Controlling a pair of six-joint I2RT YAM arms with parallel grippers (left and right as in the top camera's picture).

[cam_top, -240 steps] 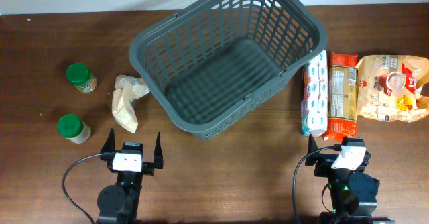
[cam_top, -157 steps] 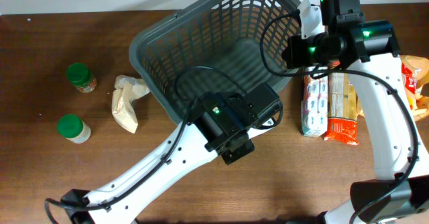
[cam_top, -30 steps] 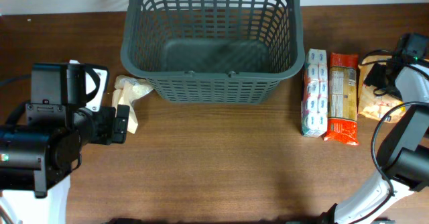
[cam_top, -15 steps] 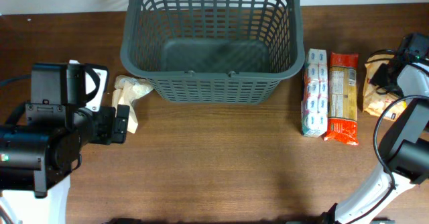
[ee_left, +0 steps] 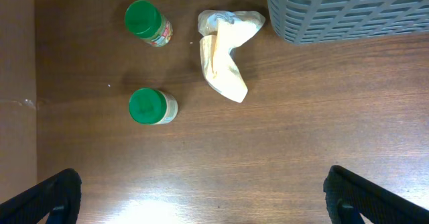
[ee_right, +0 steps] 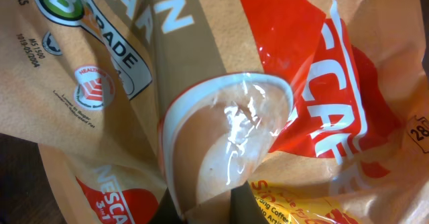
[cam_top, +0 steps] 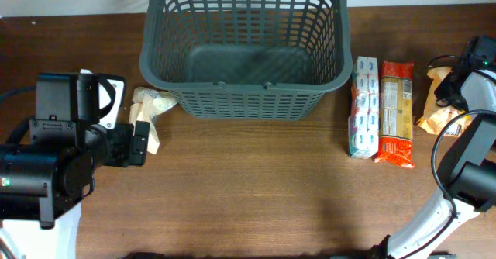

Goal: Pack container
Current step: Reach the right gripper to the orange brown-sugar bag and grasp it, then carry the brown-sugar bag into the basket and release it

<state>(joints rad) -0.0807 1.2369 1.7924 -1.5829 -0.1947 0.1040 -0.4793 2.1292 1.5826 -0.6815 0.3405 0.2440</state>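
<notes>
We see the container (cam_top: 244,101) standing upright at the far middle of the worktop (cam_top: 256,189), its long sides running left to right and its open mouth facing up. Its near left corner also shows at the far right of the left wrist view.

The left gripper (ee_left: 201,184) hangs above the left part of the worktop with its fingers spread wide and nothing between them. Below it lies a crumpled cream bag (ee_left: 224,56), just beside the container's near left corner. Left of that bag stands a green-lidded jar (ee_left: 147,23), and nearer than it a second green-lidded jar (ee_left: 153,106). The two jars are apart from each other and from the bag.

Right of the container lie a blue-and-white pack (cam_top: 363,108) and an orange-red pack (cam_top: 395,112), side by side and touching, their long sides running near to far.

Further right, at the worktop's edge, the right gripper (cam_top: 448,88) is down against an orange coffee-mix bag (ee_right: 221,83). The bag's creased foil fills the right wrist view, printed with a cup of coffee. This gripper is pinching the bag.
</notes>
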